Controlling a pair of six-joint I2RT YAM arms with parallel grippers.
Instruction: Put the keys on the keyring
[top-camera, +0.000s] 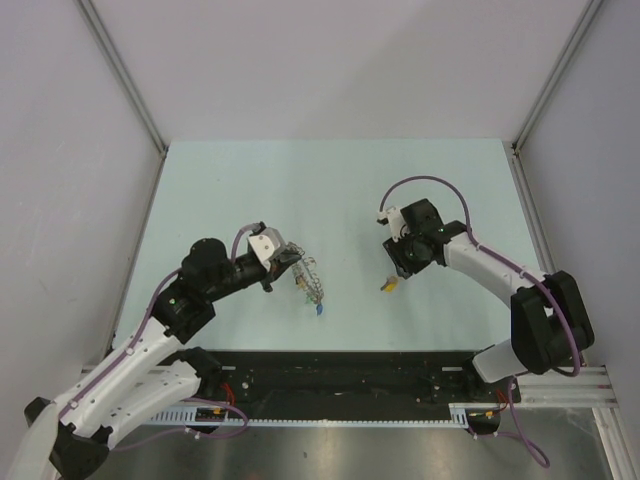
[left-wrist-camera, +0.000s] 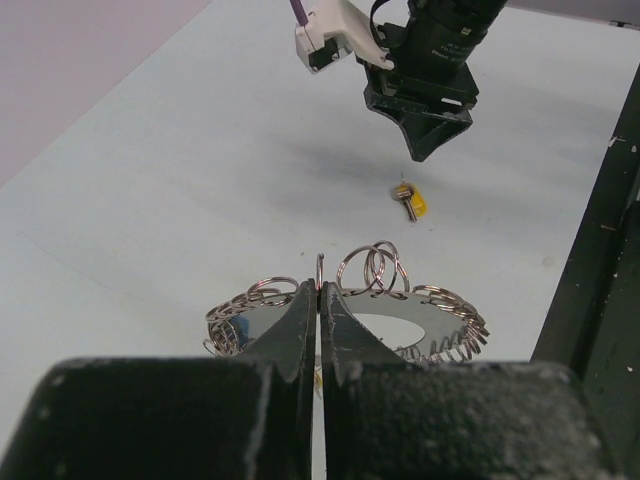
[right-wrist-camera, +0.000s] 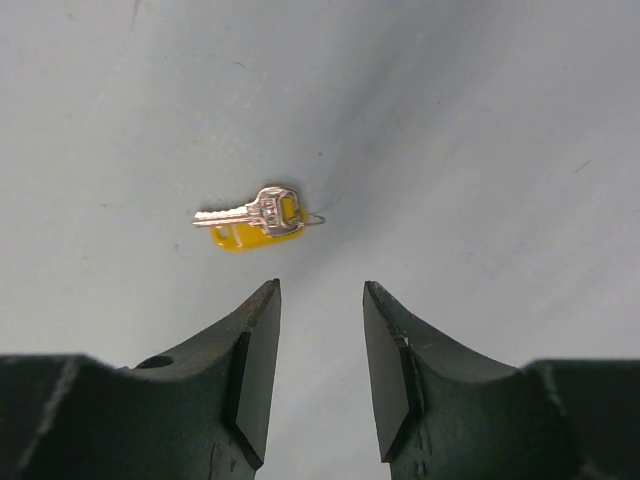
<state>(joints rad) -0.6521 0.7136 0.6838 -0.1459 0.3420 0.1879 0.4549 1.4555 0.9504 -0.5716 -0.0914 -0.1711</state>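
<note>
A black rail (top-camera: 340, 375) runs along the near edge of a pale green table (top-camera: 330, 190), nearer to the camera than the keyring (top-camera: 311, 278).

The left gripper (top-camera: 293, 262) reaches the keyring from its left. In the left wrist view its fingers (left-wrist-camera: 300, 320) are clenched on the upper rim of the keyring (left-wrist-camera: 445, 325). The keyring is a grey plate fringed with small wire loops. A blue key (top-camera: 318, 310) hangs at the near side of the keyring. Whether the keyring touches the table cannot be told.

A yellow key (top-camera: 389, 285) lies flat on the table to the right of the keyring and well apart from it. The right gripper (top-camera: 400, 270) hangs over this key. In the right wrist view the right gripper (right-wrist-camera: 320, 300) has its jaws parted and holds nothing. The yellow key (right-wrist-camera: 258, 220) lies just past the fingertips, untouched.

Beyond the keyring, a broad stretch of table runs to the far edge. Grey walls (top-camera: 330, 60) and slanting metal posts (top-camera: 120, 70) stand at that edge and along both sides.
</note>
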